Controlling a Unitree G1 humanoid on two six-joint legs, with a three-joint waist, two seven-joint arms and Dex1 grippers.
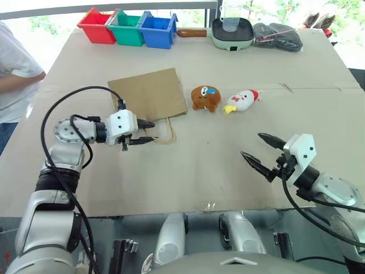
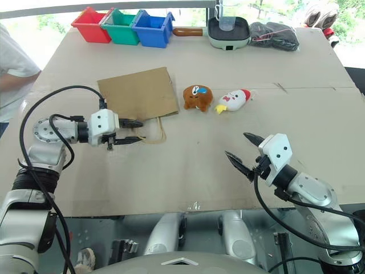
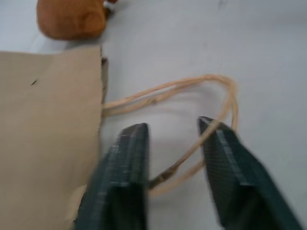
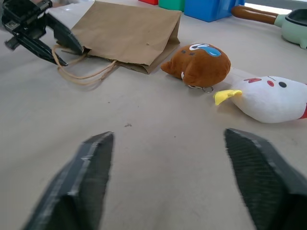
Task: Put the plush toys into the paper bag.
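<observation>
Both arms are showing silver-grey metal links with round joint housings, each ending in a boxy white wrist block. Black cables are looping along them (one big arc on the left arm). The left gripper (image 1: 145, 132) and right gripper (image 1: 255, 148) are wearing tapered black fingers with a fine woven texture.

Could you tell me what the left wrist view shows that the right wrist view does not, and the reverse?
Left wrist view alone: the left gripper from behind, its fingers either side of a loop handle. Right wrist view alone: the white chicken, the blue bin, the pan, the right gripper open. Both: the paper bag lying flat and the brown bear.
</observation>
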